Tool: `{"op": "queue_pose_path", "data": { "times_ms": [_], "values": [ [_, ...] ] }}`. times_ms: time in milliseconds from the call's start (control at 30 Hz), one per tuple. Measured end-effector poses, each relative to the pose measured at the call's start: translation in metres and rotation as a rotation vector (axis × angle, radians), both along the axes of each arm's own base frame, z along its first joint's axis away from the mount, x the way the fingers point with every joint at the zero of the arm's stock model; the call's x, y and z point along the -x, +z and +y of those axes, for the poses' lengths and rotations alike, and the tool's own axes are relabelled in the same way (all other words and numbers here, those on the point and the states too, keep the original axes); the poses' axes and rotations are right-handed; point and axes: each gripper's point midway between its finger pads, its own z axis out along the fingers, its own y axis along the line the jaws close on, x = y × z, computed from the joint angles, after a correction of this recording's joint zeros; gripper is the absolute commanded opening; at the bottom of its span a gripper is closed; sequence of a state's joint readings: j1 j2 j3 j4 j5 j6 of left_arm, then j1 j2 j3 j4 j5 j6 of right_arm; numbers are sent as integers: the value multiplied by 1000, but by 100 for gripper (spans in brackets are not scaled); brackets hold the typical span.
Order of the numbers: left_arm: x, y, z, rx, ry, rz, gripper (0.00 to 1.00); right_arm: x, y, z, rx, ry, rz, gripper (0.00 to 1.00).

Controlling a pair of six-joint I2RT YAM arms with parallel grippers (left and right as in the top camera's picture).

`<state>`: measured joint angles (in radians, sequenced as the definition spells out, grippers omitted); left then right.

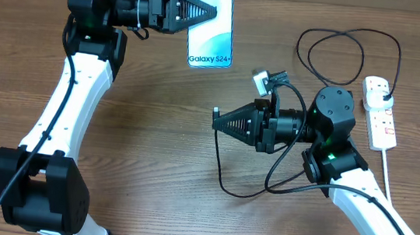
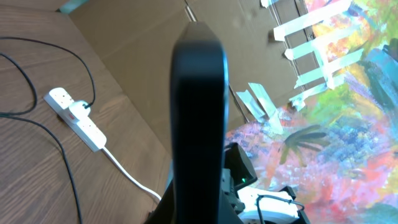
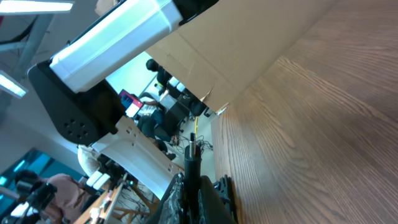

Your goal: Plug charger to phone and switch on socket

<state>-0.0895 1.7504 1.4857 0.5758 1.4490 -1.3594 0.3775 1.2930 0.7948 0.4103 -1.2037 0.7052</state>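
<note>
The phone (image 1: 210, 43), its light-blue screen reading "Galaxy S24+", is held at the table's far edge, and my left gripper (image 1: 212, 12) is shut on it from the left. From the left wrist the phone (image 2: 199, 118) shows edge-on as a dark slab between the fingers. Mid-table, my right gripper (image 1: 217, 122) points left, shut on the charger's small black connector. The charger's thin black cable (image 1: 218, 165) trails down from it and loops back to the right. The white socket (image 1: 379, 112) lies at the far right with a white plug (image 1: 384, 93) in it.
The socket's thick white cord (image 1: 388, 171) runs toward the table's front right. A second loop of black cable (image 1: 350, 31) lies behind the socket. A cardboard wall (image 2: 143, 43) and a painted sheet (image 2: 348, 124) stand beyond the table's edge.
</note>
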Motion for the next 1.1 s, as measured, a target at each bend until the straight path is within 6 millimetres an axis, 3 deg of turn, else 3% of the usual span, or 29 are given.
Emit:
{"op": "queue_pose_path", "data": {
  "times_ms": [267,1100],
  "values": [
    [12,1,-19,0,-56,-6,4,-11,7,2,-44,-11,-38,4],
    [23,-1,-27,-13,-113,8,4,-20,13,2,-61,-63,-39,4]
  ]
}}
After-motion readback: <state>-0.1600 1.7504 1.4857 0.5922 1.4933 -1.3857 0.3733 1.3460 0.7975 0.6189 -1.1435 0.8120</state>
